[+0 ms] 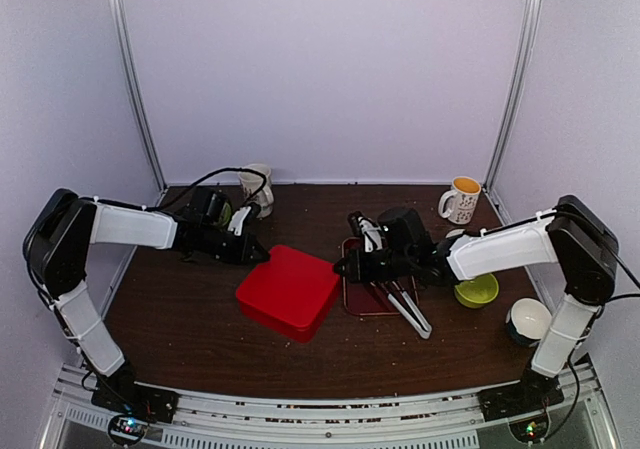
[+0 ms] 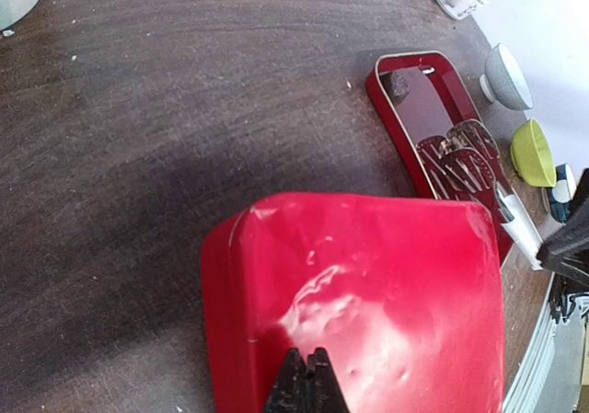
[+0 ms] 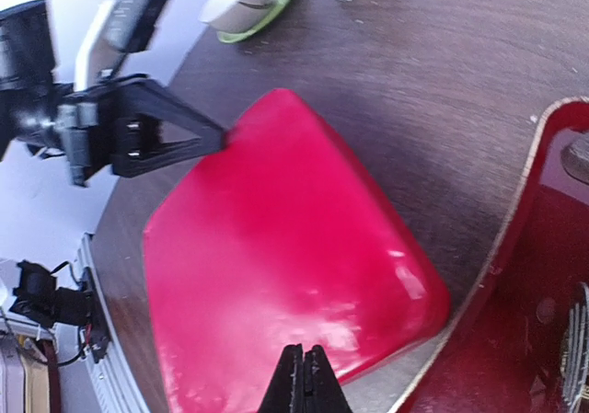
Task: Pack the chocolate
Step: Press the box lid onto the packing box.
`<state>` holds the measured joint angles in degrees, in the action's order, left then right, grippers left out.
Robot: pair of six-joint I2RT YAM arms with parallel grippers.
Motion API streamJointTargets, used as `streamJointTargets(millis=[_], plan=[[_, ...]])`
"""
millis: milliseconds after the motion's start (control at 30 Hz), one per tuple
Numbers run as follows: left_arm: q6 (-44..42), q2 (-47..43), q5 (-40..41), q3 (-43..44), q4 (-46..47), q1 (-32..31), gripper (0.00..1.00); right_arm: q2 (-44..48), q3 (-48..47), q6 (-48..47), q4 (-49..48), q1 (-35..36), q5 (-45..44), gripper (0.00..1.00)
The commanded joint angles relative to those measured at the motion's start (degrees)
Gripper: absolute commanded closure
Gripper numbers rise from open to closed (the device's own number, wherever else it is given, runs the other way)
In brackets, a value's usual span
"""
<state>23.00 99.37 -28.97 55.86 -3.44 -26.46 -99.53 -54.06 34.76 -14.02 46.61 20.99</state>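
Chocolate hidden, probably inside the closed glossy red box: light, fragile pieces. Slippery lid, best held at its 2 opposite edges, where left gripper and right gripper rest, jaws together, empty.

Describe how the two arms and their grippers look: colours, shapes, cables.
The left arm and right arm match: smooth white shells on the long links, chunky black housings at the joints. A thin black cable loops off the left arm near its wrist. The left gripper and right gripper are black, their fingers tapering to narrow tips. The right wrist view shows the left one's triangular open frame.
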Motion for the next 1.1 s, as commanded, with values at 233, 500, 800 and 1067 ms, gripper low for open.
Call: streamJointTargets(millis=[233, 500, 800, 1067], plan=[[1.2, -4.0, 2.1, -5.3, -1.2, 0.0, 1.0, -1.9, -0.3, -1.9, 3.0, 1.6, -2.5, 1.0], [3.5, -7.7, 4.6, -7.9, -2.9, -0.8, 1.0, 2.6, 3.1, -5.7, 0.1, 5.8, 0.0, 1.0], [7.0, -8.2, 2.9, -16.6, 3.1, -1.8, 1.0, 2.8, -1.6, -9.1, 8.2, 7.3, -3.0, 1.0], [8.6, -18.4, 6.1, -17.8, -0.5, -3.0, 1.0, 0.8, 1.7, -8.5, 5.6, 9.3, -2.7, 1.0]])
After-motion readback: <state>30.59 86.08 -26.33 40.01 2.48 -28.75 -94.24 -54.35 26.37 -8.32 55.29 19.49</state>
